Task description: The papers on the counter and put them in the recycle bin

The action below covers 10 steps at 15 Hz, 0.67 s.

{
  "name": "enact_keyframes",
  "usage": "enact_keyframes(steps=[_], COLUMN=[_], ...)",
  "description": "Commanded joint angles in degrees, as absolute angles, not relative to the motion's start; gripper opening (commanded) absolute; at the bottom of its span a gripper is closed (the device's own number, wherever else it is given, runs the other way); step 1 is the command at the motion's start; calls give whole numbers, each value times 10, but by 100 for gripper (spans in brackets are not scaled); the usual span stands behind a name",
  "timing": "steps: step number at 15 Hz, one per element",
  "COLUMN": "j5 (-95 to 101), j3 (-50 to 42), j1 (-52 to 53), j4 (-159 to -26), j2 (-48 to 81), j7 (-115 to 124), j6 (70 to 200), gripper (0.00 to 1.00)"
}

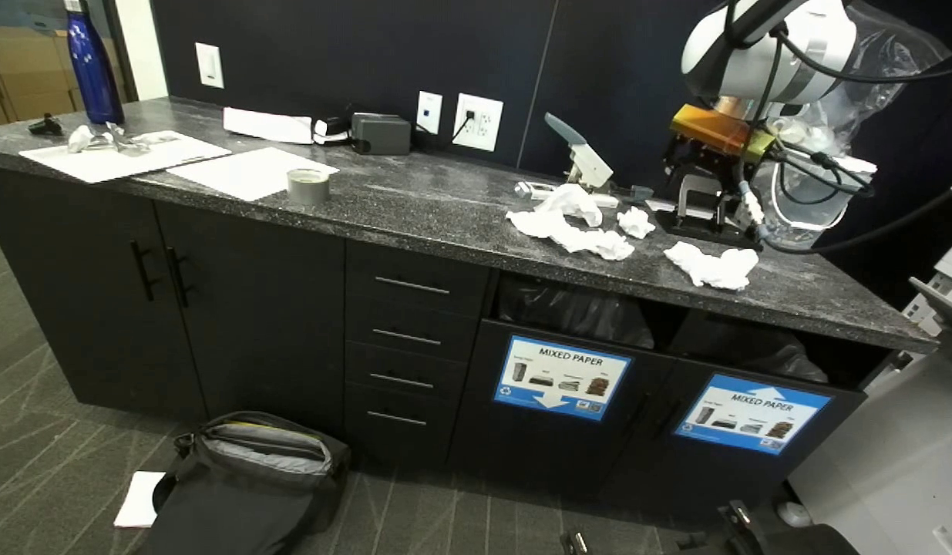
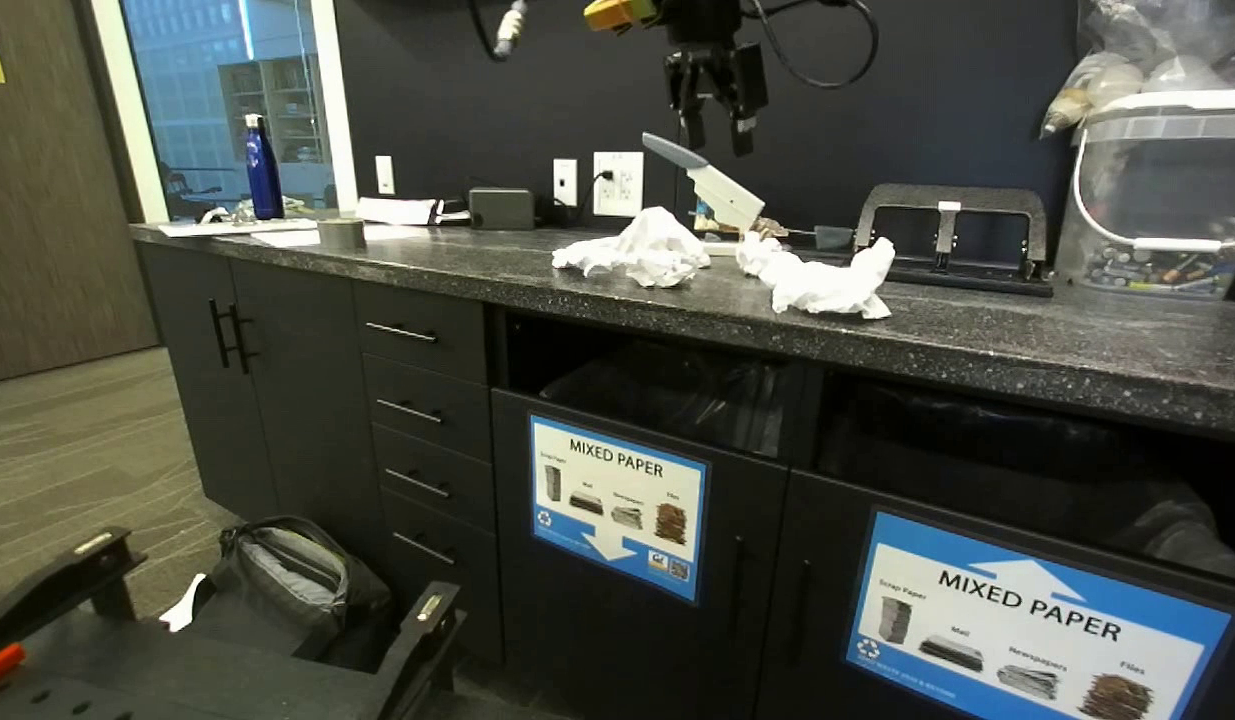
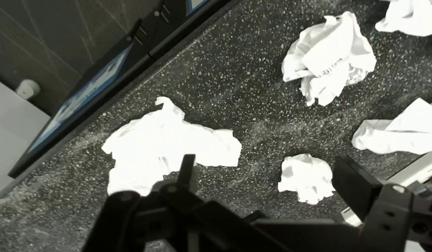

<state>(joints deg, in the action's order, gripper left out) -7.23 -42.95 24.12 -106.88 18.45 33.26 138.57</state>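
Black wall (image 1: 329, 46) behind, speckled dark counter (image 1: 414, 204) in front, w/ 5 crumpled papers (image 3: 170, 147) loose on it nr the stapler (image 2: 722, 192). Gripper (image 2: 719, 142) hangs above, touching none; jaws spread wide, nothing betw. them. Step in hand is prob. lining up a pick.

To do it well: small wad (image 3: 305, 178) looks the easy one, but in wrist view it shows off-ctr, close to one jaw. Shift till it's midway, go straight down, stop just shy of the counter, then squeeze gently; crumpled stuff shd give, & cd slip if only a corner's caught. Mind stapler & punch (image 2: 947, 200) nearby. Take 1 at a time, lift clear, swing out past the front edge, lower to a bin (image 2: 677, 395), let go well inside.

Counts: 5 papers, all at least partly in wrist view; 2 bins under the counter, each w/ its own MIXED PAPER sign (image 2: 619, 500) (can't tell which is meant); 4 drawers (image 1: 414, 266); 1 stapler, 1 punch, 1 bucket (image 2: 1147, 200). Toward the far end: 2 flat sheets (image 1: 248, 173), 1 tape roll (image 1: 308, 186), 1 bottle (image 1: 94, 65). Pale lump (image 1: 80, 139) on a sheet there: can't tell if it's paper too.
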Motion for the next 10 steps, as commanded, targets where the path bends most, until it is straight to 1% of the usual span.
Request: enact_keyframes(steps=[1, 3, 5, 7, 10], j5=[-96, -122, -138, -150, -144], j3=[-311, -250, -210, -185, -175], j1=[98, 33, -11, -44, -63], j4=[-954, -926, -898, -861, -819], j2=[245, 269, 301, 333, 369], j7=[405, 447, 496, 544, 634], j6=[1281, 1275, 1285, 1287, 1303], gripper=[100, 100, 100, 100, 100])
